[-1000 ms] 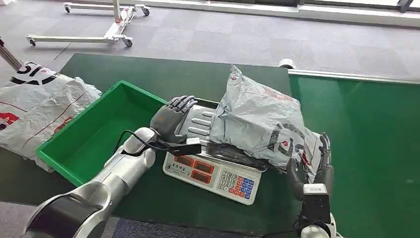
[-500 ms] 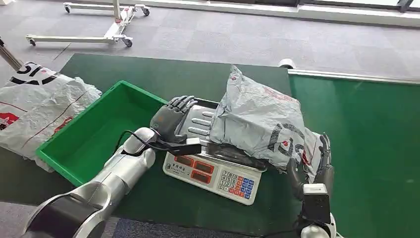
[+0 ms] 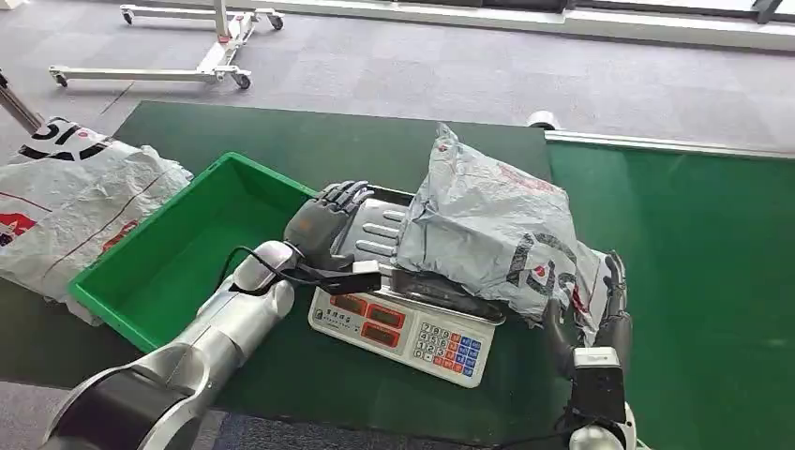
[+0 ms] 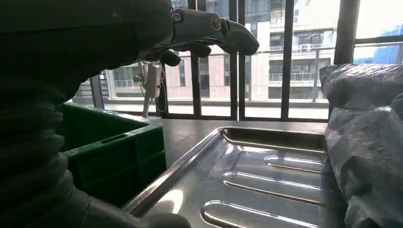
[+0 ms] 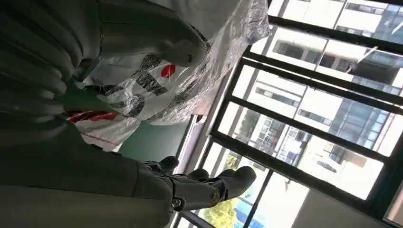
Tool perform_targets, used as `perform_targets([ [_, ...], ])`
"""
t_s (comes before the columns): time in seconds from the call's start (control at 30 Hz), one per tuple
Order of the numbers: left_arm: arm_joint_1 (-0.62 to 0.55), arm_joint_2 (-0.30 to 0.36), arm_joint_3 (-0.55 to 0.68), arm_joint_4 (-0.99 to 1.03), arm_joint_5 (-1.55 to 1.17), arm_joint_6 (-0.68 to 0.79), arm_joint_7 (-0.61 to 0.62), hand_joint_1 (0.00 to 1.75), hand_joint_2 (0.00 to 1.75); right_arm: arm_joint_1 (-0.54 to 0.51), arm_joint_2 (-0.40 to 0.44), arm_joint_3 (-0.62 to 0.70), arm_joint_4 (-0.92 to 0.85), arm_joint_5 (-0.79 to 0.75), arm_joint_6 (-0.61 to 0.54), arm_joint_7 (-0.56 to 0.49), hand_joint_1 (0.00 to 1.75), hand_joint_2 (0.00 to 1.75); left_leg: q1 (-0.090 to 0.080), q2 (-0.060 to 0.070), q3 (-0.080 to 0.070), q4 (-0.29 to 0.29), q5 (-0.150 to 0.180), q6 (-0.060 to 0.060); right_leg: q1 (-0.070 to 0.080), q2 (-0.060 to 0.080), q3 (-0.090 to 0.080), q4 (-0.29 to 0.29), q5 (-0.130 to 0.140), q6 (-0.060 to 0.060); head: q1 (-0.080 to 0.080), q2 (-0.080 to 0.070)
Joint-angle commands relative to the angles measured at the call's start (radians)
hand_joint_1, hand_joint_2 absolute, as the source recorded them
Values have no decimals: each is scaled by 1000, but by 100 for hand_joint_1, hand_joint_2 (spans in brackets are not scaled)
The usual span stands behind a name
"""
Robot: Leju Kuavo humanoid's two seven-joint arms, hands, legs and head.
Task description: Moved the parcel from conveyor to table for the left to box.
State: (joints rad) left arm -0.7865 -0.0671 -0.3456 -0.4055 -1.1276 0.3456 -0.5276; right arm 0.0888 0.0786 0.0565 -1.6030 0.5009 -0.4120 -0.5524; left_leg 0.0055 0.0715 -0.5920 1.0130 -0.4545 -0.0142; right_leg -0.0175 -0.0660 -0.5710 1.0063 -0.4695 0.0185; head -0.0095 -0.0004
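I see the crinkled grey plastic parcel (image 3: 497, 234) mid-frame on the steel scale tray (image 3: 375, 230); the green plastic bin (image 3: 178, 258) left of it holds nothing. Left hand (image 3: 323, 220) fingers released over the tray, right hand (image 3: 591, 309) fingers loose against the parcel.

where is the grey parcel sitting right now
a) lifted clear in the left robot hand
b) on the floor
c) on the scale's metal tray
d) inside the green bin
c: the grey parcel lies across the scale's metal tray, beside the green bin; the left robot hand is open over the tray's bare end.
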Motion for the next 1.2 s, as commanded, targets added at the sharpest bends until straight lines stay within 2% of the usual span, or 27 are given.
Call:
perform_targets([
  [0.03, -48, 2, -45, 59, 1, -2, 0, 0, 175, -24, 6, 16, 57, -4, 0, 3, 0, 175, 1, -3, -1, 0, 0, 0, 1, 3, 0, 0, 1, -1, 0, 0],
  [1.2, -48, 2, -45, 59, 1, -2, 0, 0, 175, -24, 6, 16, 57, -4, 0, 3, 0, 175, 2, -5, -1, 0, 1, 0, 1, 4, 0, -1, 1, -1, 0, 0],
])
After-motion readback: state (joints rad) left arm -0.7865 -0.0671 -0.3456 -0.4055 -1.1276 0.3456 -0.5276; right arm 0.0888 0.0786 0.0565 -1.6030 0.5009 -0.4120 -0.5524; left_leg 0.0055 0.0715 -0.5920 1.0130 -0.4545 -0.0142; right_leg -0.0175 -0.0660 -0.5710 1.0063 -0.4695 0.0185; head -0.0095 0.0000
